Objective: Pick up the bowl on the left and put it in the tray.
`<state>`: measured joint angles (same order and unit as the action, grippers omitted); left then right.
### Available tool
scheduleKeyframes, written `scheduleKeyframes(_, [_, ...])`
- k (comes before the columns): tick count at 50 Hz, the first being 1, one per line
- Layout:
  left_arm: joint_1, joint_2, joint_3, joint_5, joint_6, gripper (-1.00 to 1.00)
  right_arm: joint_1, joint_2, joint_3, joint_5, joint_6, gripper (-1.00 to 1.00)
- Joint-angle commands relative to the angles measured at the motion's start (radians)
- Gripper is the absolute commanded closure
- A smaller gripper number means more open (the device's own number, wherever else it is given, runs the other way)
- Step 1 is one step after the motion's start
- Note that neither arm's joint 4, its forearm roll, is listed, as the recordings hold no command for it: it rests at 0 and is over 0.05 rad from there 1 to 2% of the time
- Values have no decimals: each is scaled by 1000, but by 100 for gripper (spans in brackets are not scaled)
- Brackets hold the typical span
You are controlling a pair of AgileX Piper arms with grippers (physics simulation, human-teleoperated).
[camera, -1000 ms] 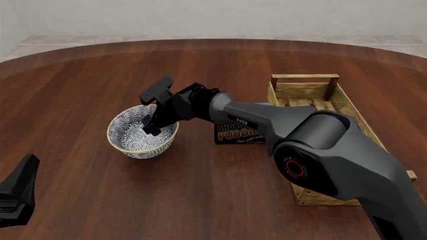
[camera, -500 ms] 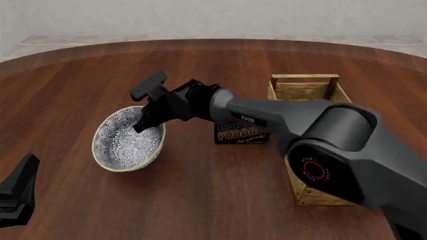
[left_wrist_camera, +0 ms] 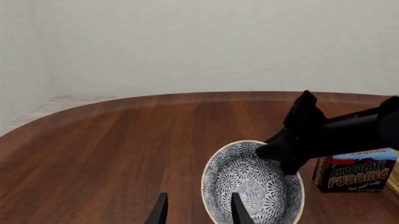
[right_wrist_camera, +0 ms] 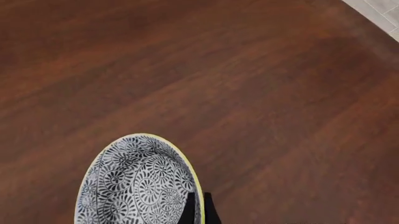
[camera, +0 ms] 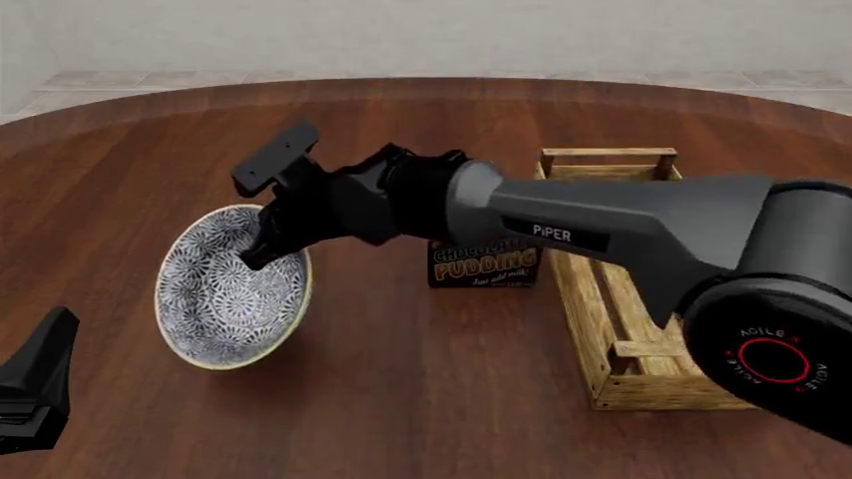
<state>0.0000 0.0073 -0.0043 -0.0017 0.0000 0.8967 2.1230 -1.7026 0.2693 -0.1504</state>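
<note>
Tilted further than half a second ago, swung leftward and lifted: bowl (camera: 230, 287) hanging off right gripper (camera: 262, 244), pinched by its near-tray rim, hence the steep lean. Tray (camera: 637, 299) well apart, right of pudding box (camera: 482, 264).

Left wrist: bowl (left_wrist_camera: 252, 183) facing camera; left gripper (left_wrist_camera: 195, 211) spread, idle.

Right wrist: fingers (right_wrist_camera: 198, 207) clamped across bowl (right_wrist_camera: 138, 182) rim, table (right_wrist_camera: 249, 93) below.

The bowl (camera: 229, 287) now tips steeply on edge with its patterned inside facing the camera — a second ago it sat upright — and it lies further left and nearer. The right gripper (camera: 265, 249), clamped on its rim, shifts left too, and more of the tray (camera: 626, 359) shows.
</note>
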Motion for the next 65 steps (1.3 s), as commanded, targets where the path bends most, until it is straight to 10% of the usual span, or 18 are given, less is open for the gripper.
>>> scheduleKeyframes(1, [0,0,0,0,0,-100,13,-90,67,-27,-9,100])
scheduleKeyframes(65, [0,0,0,0,0,-100,40,-424,268,-58,-45,100])
